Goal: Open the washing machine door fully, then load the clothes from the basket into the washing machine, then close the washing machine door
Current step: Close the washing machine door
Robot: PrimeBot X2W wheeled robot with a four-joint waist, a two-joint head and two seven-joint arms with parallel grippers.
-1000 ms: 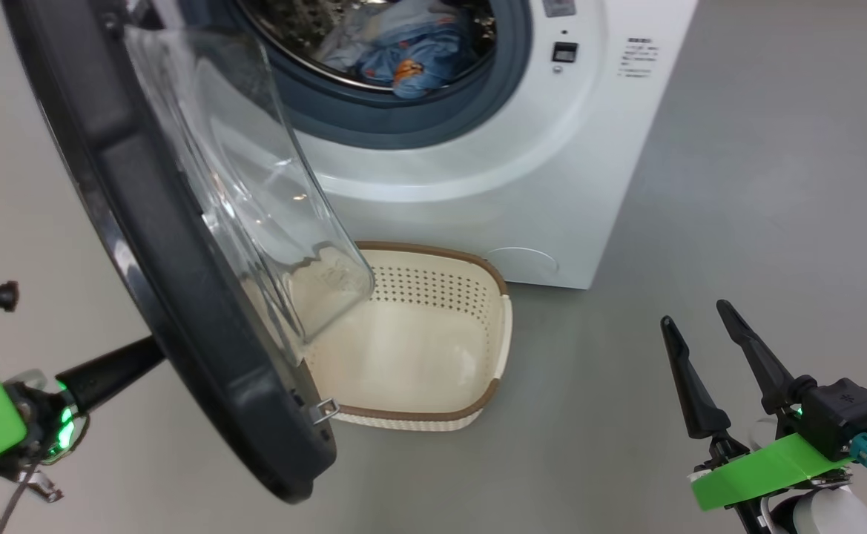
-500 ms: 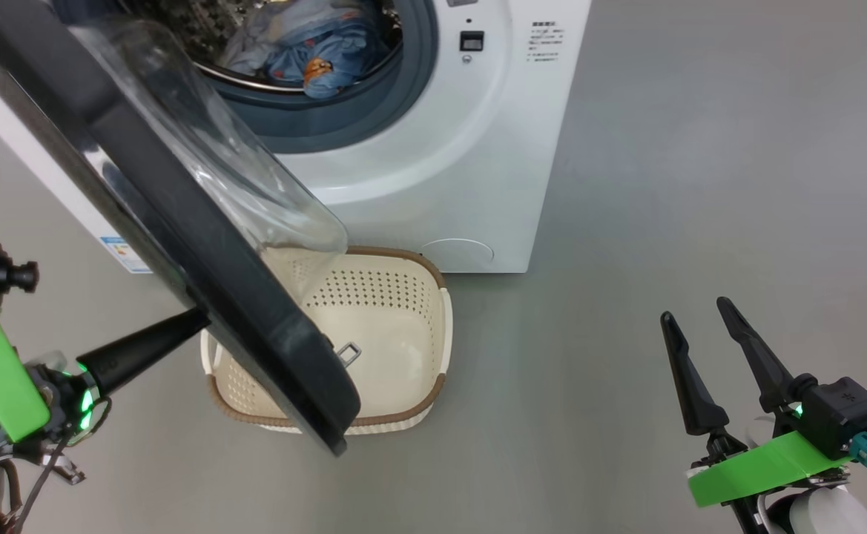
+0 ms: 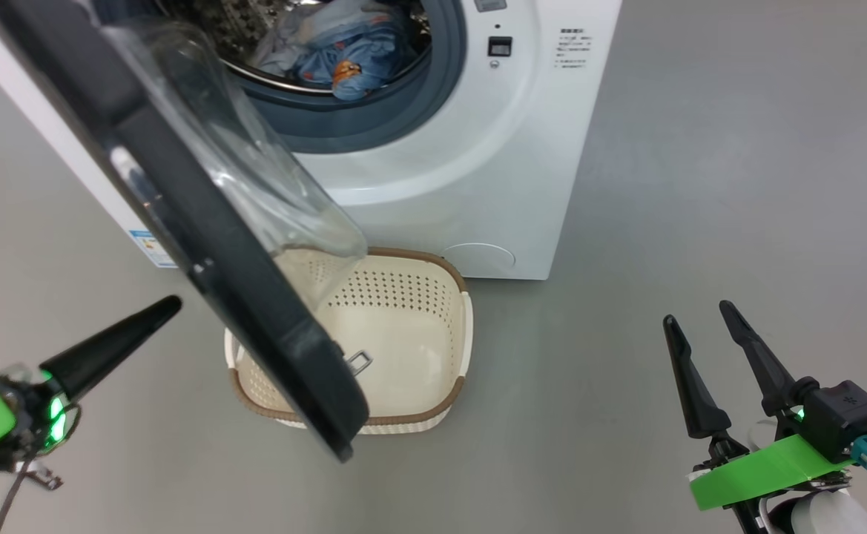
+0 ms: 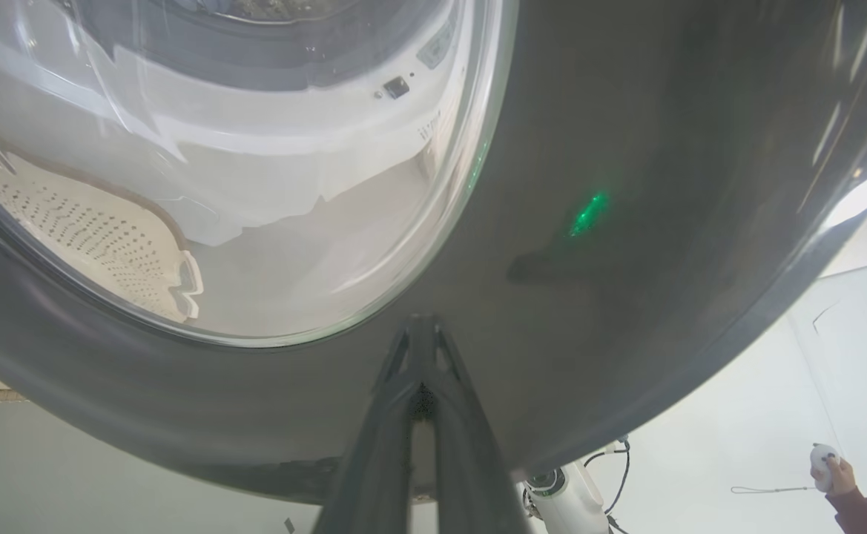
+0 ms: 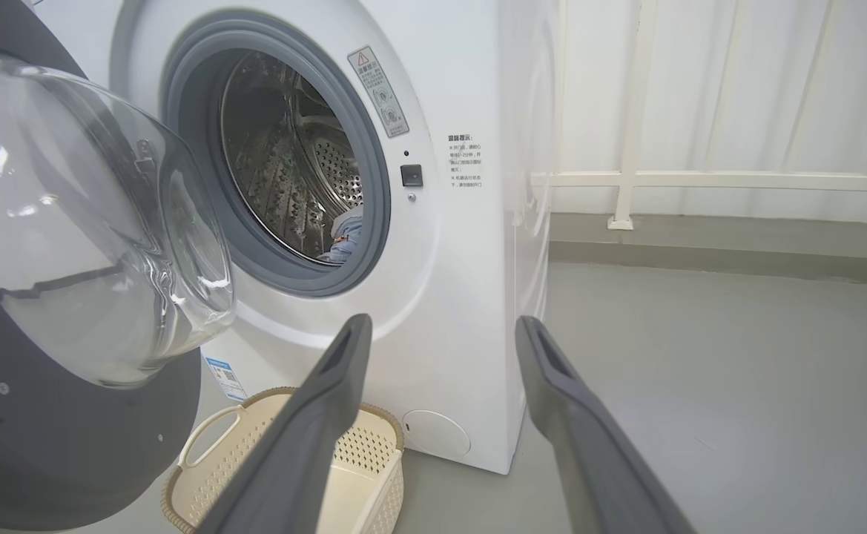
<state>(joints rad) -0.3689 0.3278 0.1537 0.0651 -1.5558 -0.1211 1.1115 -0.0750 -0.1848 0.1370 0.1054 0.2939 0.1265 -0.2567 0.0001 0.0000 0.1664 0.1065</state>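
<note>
grey floor, door half swung

grey floor (image 3: 700,185) is seen around the washing machine (image 3: 477,163), with the basket (image 3: 418,417) set before it, apparently empty. the clothes (image 3: 351,52) are seen inside the drum. the washing machine door (image 3: 270,341) is found half open, hanging over the basket. the left hand (image 3: 167,305) is pinched shut on nothing, its tip just beside the door's outer face; contact cannot be told. the right hand (image 3: 696,312) is spread wide and empty, well apart. the door is judged rigid, hinged and glossy, so slippery; it is best pushed on the black ring near the free edge, not on the breakable glass.
</note>
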